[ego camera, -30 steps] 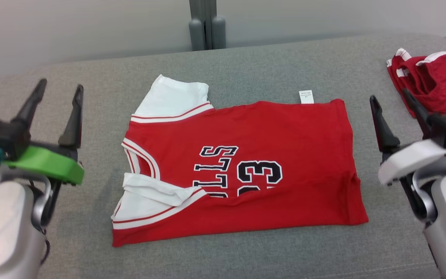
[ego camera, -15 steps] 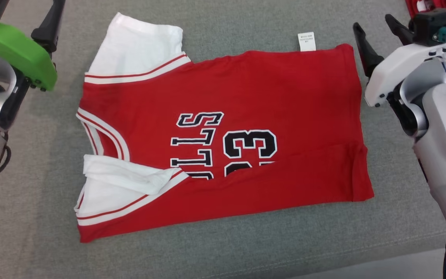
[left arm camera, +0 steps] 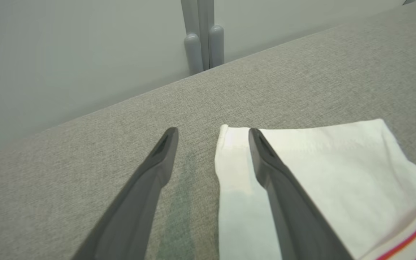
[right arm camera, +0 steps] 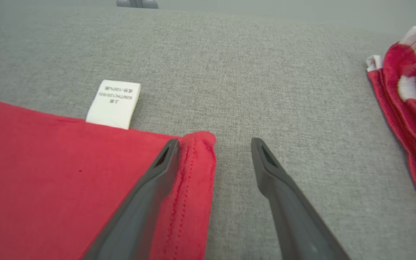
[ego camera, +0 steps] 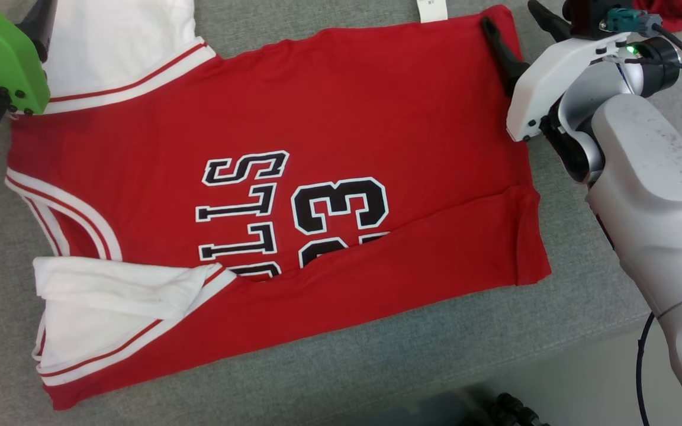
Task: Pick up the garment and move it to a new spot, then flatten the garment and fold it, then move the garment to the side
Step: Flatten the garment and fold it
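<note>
Fingers on the left arm [left arm camera: 159, 166] stand spread wide and hold nothing: one is over the bare grey surface [left arm camera: 85, 162], the other over the far white sleeve [left arm camera: 320, 159], with that sleeve's outer edge between them; whether either tip touches cloth cannot be told. Two grey posts [left arm camera: 202, 50] stand against the wall behind, well clear of the work. The garment [ego camera: 376, 106], a red jersey, lies flat across the middle of the surface, neck to the robot's left and hem to its right. Its near long edge is turned over and cuts off the lower part of the black lettering [ego camera: 240, 211], and the near sleeve [ego camera: 110, 290] is folded back on top of that fold. Judged step: folding, with the near side done and the far side due. A white care label [right arm camera: 113, 104] juts from the far edge. Fingers on the right arm [right arm camera: 157, 180] are likewise apart and empty, one over the stitched far hem corner, the other over bare surface. The next move calls for both pairs to come down, close on sleeve edge and hem corner, and carry the far edge toward the robot at an even pace. A second red and white garment [right arm camera: 406, 94] lies heaped further right, apart from the corner, and nothing obstructs either approach
</note>
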